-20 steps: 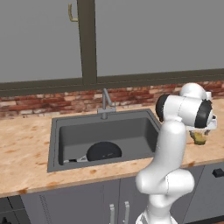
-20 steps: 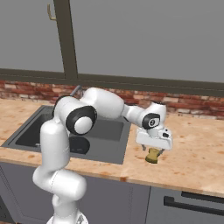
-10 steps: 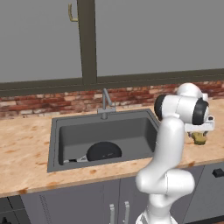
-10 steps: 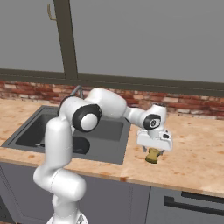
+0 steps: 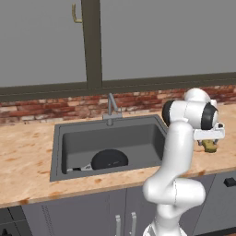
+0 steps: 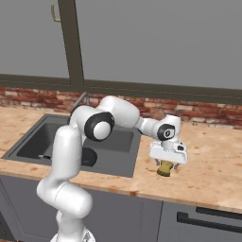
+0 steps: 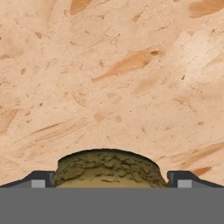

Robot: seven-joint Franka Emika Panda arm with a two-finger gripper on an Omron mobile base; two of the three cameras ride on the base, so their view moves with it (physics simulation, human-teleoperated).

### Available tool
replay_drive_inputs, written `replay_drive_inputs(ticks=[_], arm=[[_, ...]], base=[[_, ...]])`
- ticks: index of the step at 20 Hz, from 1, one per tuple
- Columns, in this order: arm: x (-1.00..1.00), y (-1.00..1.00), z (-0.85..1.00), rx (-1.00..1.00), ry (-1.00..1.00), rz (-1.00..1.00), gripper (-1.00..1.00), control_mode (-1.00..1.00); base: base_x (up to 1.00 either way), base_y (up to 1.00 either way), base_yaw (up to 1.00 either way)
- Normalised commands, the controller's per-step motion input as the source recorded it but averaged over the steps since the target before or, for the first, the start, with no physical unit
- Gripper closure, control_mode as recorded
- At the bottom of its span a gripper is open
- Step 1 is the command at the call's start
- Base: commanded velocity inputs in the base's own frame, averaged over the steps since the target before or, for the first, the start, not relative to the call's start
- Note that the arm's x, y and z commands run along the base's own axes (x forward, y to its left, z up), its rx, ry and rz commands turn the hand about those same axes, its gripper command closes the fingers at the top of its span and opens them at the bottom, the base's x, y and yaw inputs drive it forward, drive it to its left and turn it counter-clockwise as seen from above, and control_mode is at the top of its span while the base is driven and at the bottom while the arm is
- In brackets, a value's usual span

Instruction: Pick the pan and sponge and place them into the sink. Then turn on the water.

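Jaws closed in on both sides, the gripper [image 6: 166,166] clamps the sponge [image 6: 165,168], on open counter [image 6: 212,165] right of the sink [image 5: 69,143]. Inside the basin lies the pan [image 5: 109,159], below the faucet [image 5: 111,107].

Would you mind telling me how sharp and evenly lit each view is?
Left base view: sharp, flat light, shaded dark grey sink basin. Right base view: equally crisp, no glare. Hand view: the olive sponge block looks coarse and bulges near the lens.
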Motion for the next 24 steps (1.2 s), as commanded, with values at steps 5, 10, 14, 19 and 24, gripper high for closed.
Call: replay_drive_inputs(ticks=[5,10,14,19,24], arm=[[0.0,-0.03,-0.26,0.01,0.07,-0.03,1.0,-1.0],[0.0,-0.03,-0.19,0.02,0.04,-0.05,1.0,-1.0],[-0.01,-0.04,-0.12,0.04,0.01,-0.05,1.0,-1.0],[-0.08,0.06,0.11,0.01,-0.09,-0.04,1.0,-1.0],[-0.09,0.28,0.22,0.0,-0.13,-0.04,1.0,-1.0]], base=[[0.0,0.0,0.0],[0.0,0.0,0.0],[0.0,0.0,0.0],[0.0,0.0,0.0],[0.0,0.0,0.0]])
